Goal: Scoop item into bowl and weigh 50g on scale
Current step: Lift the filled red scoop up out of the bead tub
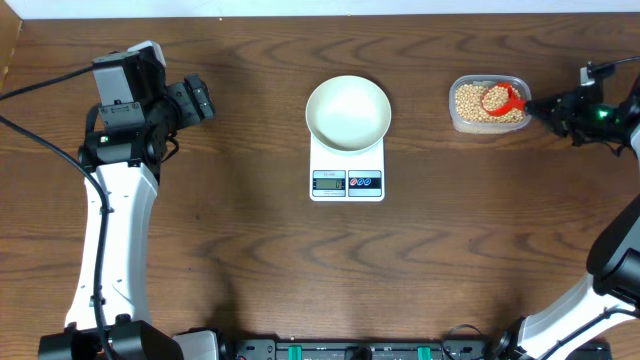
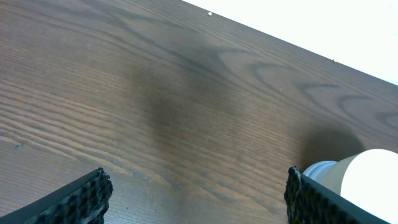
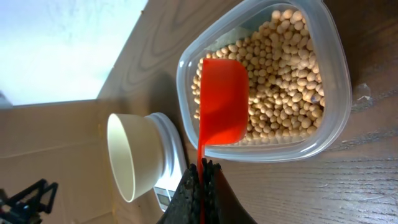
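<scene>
Pale-tan round beans (image 3: 286, 81) fill the clear plastic tub (image 3: 341, 74) at right; from the left, the left gripper (image 2: 196, 196) hangs wide open and empty over the wooden table (image 1: 240, 250), the round white bowl (image 1: 348, 112) sits on the white rectangular scale (image 1: 347, 183), and the right gripper (image 3: 202, 180) clamps the red plastic scoop (image 3: 222, 99) by its handle.
</scene>
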